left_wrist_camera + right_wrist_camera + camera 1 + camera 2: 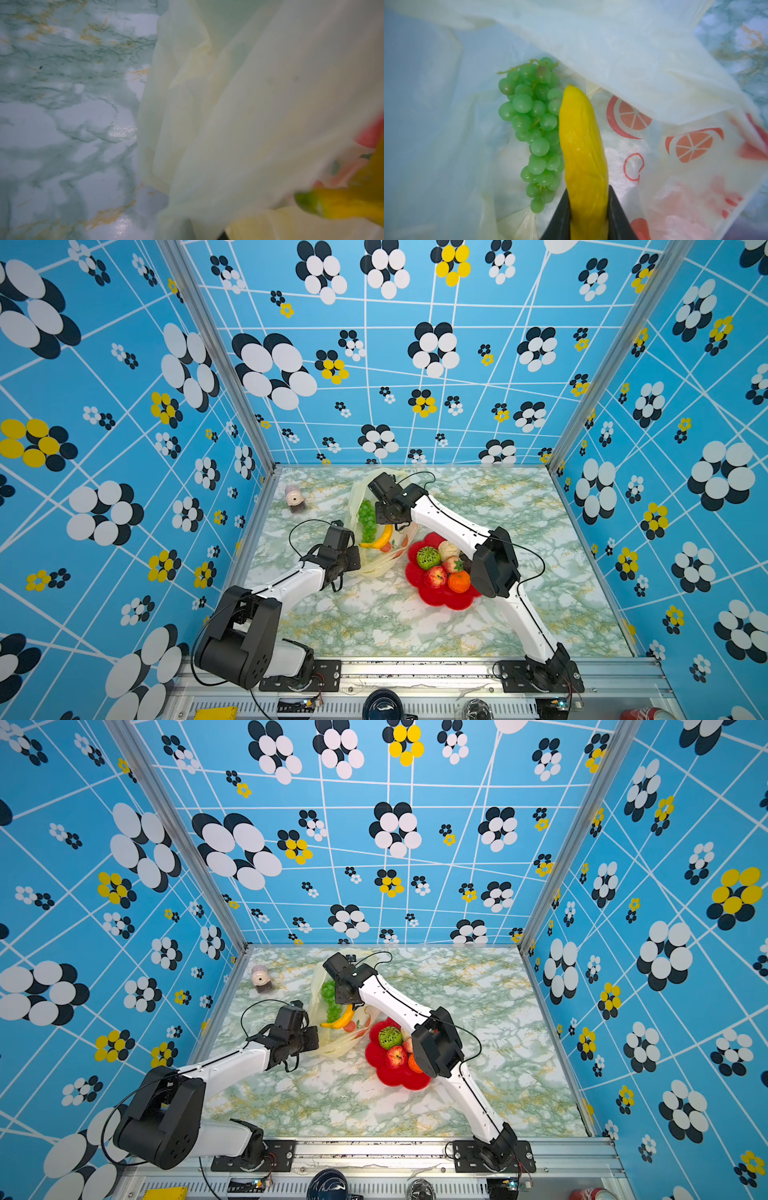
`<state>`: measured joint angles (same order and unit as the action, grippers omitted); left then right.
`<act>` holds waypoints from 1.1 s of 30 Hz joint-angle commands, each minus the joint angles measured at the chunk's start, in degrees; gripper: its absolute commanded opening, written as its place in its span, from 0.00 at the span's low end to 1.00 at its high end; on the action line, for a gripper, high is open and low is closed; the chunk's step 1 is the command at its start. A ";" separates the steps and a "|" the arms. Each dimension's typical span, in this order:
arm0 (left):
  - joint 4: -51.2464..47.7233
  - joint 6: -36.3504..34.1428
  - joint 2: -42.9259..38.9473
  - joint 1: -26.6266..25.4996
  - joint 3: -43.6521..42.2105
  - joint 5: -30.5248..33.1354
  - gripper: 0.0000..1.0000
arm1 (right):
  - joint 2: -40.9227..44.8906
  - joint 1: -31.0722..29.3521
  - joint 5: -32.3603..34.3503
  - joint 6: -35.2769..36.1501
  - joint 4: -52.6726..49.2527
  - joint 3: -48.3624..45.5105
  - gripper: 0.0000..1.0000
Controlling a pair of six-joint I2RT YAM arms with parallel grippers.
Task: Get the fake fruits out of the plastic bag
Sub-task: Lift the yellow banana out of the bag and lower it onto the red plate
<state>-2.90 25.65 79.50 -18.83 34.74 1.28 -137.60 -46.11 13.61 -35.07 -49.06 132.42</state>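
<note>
The plastic bag (376,562) lies open on the marble table, left of centre in both top views. My left gripper (355,558) is shut on its near-left edge, and the film (249,104) covers the right part of the left wrist view. My right gripper (588,199) reaches into the bag from the far side and is shut on the yellow banana (583,145), whose lower end shows in a top view (381,538). A green grape bunch (533,124) lies inside the bag beside the banana, touching it. Printed orange slices (633,118) show on the film.
A red flower-shaped plate (440,599) sits right of the bag, under my right forearm. It holds a green netted ball (428,558), a cream bulb (449,549), a strawberry (453,565), an apple (435,576) and an orange (459,581). A small pinkish object (295,497) stands back left.
</note>
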 commanded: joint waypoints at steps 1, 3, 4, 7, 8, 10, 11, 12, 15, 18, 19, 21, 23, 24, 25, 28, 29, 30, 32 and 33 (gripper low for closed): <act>1.56 -0.74 -0.89 0.10 -1.66 -0.37 0.00 | 2.75 -0.54 2.24 1.18 -4.87 1.96 0.22; 1.85 -0.40 -1.66 0.22 -2.24 0.10 0.00 | 4.36 -0.93 2.37 2.18 -6.19 1.26 0.22; 1.99 -0.34 -1.92 0.32 -2.46 0.04 0.00 | 5.50 -1.14 2.08 2.94 -6.56 0.28 0.22; 2.59 -0.07 -2.66 0.55 -3.07 0.16 0.00 | 11.29 -1.39 2.25 4.74 -6.12 -6.75 0.21; 2.80 0.06 -2.93 0.62 -3.32 0.18 0.00 | 14.49 -1.27 2.55 5.53 -5.44 -10.14 0.21; 2.90 0.18 -3.38 0.75 -3.60 0.22 0.00 | 20.09 -1.10 2.75 7.33 -3.36 -17.21 0.21; 2.90 0.23 -3.52 0.93 -3.68 0.24 0.00 | 22.98 -0.82 2.47 8.24 -2.37 -20.80 0.21; 2.94 0.35 -3.56 1.00 -3.75 0.19 0.00 | 25.90 -0.44 2.03 8.89 -1.67 -24.06 0.21; 2.73 0.54 -3.65 1.22 -3.78 -0.05 0.00 | 33.35 1.46 0.19 10.01 -1.11 -32.47 0.20; 2.70 0.49 -3.70 1.25 -3.74 -0.05 0.00 | 40.19 3.39 -0.77 11.32 -1.09 -39.81 0.19; 2.65 0.47 -3.74 1.31 -3.72 -0.05 0.00 | 42.19 3.97 -0.85 11.82 -1.04 -42.47 0.19; 2.68 0.58 -3.66 1.33 -3.72 0.00 0.00 | 46.09 5.49 -1.45 12.86 -1.47 -46.71 0.18; 2.65 0.56 -3.48 1.27 -3.63 0.00 0.00 | 49.42 7.09 -2.21 13.82 -2.25 -49.79 0.18; 2.70 0.53 -3.48 1.30 -3.63 -0.05 0.00 | 51.09 7.95 -2.26 14.32 -2.60 -51.34 0.18; 2.64 0.51 -3.39 1.31 -3.57 0.00 0.00 | 52.47 8.67 -2.10 14.93 -2.92 -52.69 0.18; 2.72 0.53 -3.27 1.34 -3.60 -0.05 0.00 | 56.07 11.07 -1.21 16.37 -4.14 -56.89 0.18; 2.66 0.47 -3.29 1.37 -3.58 -0.05 0.00 | 57.11 11.85 -0.80 16.73 -4.36 -58.29 0.18; 2.65 0.51 -3.22 1.38 -3.56 -0.12 0.00 | 58.06 12.56 -0.60 16.90 -4.61 -59.69 0.18; 2.72 0.50 -3.22 1.39 -3.56 -0.10 0.00 | 59.42 13.44 0.00 17.30 -4.50 -62.05 0.18; 2.72 0.48 -3.20 1.35 -3.57 -0.11 0.00 | 59.88 13.74 0.49 17.43 -4.38 -63.16 0.18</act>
<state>-0.34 25.89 76.90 -18.00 31.88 1.30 -79.53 -33.15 12.82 -19.44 -52.05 71.85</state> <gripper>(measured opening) 0.045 0.241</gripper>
